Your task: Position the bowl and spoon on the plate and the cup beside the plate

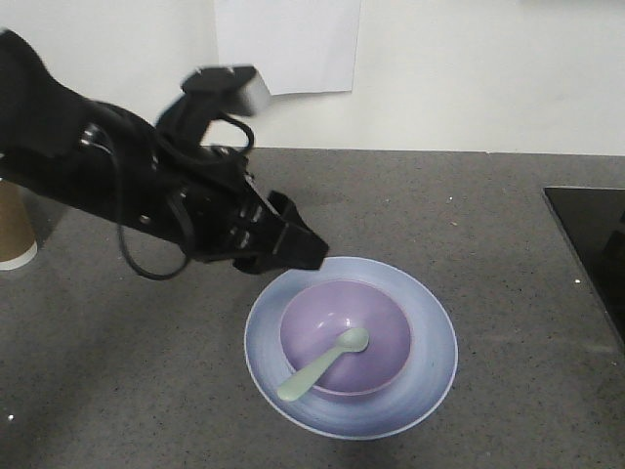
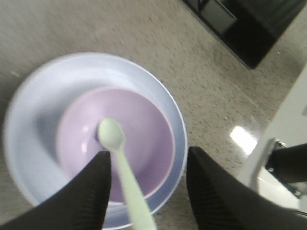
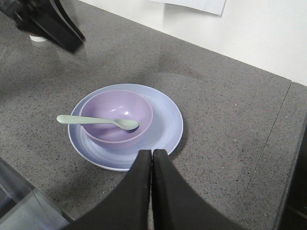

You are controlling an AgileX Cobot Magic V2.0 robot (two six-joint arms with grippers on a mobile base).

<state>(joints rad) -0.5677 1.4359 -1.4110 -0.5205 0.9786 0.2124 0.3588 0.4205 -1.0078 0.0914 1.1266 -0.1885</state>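
Observation:
The pale blue plate [image 1: 435,337] lies mid-counter with the lavender bowl [image 1: 383,320] standing on it. The mint spoon [image 1: 322,366] rests in the bowl, head inside and handle over the near-left rim. My left gripper [image 1: 311,254] hovers above the plate's far-left rim. In the left wrist view it [image 2: 148,154] is open and holds nothing, with the spoon [image 2: 117,148], bowl [image 2: 146,120] and plate [image 2: 33,110] below. My right gripper [image 3: 152,152] is shut and empty, well away from the plate [image 3: 168,122]. The brown cup [image 1: 12,230] stands far left, apart from the plate.
A black cooktop [image 1: 591,244] is set into the counter at the right edge. A white sheet [image 1: 288,44] hangs on the back wall. The left arm's cables and camera mount [image 1: 220,88] rise over the counter's left half.

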